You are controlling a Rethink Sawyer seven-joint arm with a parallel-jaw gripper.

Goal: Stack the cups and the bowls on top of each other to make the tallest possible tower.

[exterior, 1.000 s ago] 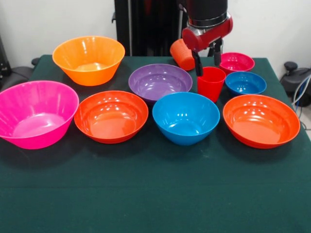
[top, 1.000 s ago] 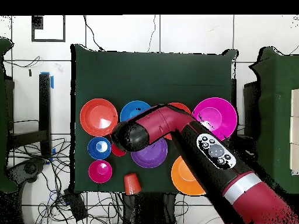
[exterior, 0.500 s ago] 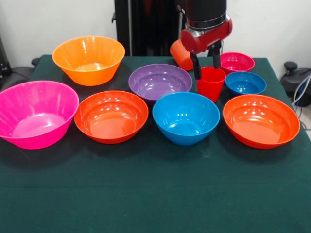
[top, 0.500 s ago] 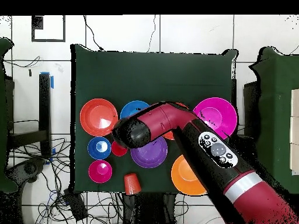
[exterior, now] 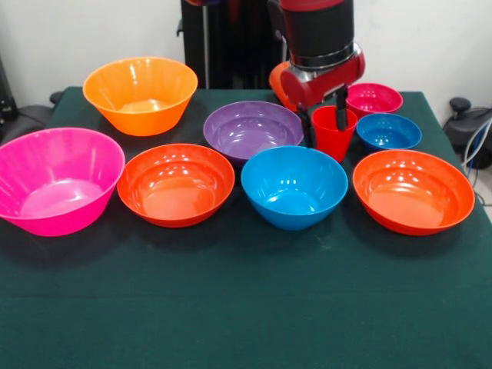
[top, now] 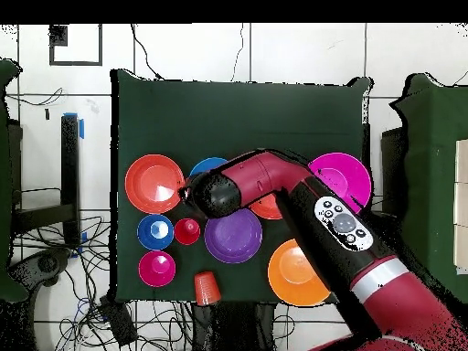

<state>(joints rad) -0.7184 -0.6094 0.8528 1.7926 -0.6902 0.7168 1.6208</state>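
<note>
The pincer point(exterior: 326, 125) stands open, its two dark fingers point(exterior: 340, 114) in the air in front of the upright red cup point(exterior: 333, 132), which rests on the green worktop point(exterior: 246, 307) between the purple bowl point(exterior: 252, 127) and the small blue bowl point(exterior: 388, 131). The cup looks light, thin-walled and glossy, so likely slippery and slightly springy; a gentle pinch across the wall just below the rim seems the safest hold.

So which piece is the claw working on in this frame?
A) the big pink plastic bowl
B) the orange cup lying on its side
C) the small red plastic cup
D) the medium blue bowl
D: the claw is moving past the upright small red plastic cup towards the medium blue bowl, not yet astride its rim.
</note>
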